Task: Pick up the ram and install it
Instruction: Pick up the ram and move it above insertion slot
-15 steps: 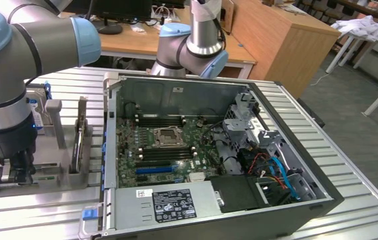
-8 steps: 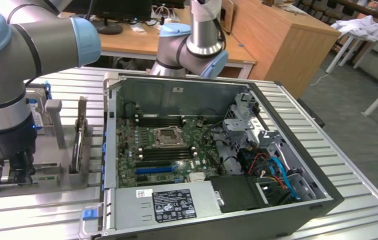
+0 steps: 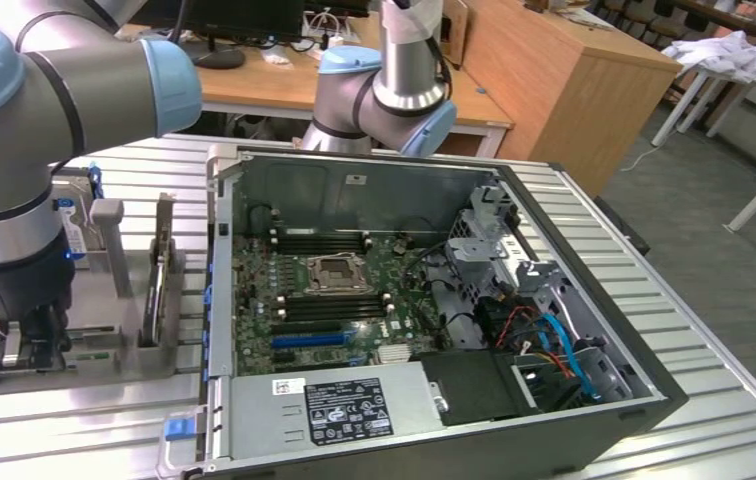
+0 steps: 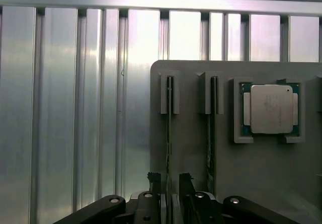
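Tool (image 4: 170, 181) partly closed, down astride the ram (image 4: 170, 113), which stands on edge in the grey holder (image 4: 191, 153) on a ribbed metal worktop (image 4: 60, 108); open PC case (image 3: 311, 195) beside, wooden desks (image 3: 552, 70) behind

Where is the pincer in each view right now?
Exterior view: the pincer is low at the exterior view's left, down on the grey holder, beside the open computer case.
Wrist view: the pincer stands partly closed astride the ram, which sits on edge in a slot of the grey holder.
Shared landmark: the grey holder.
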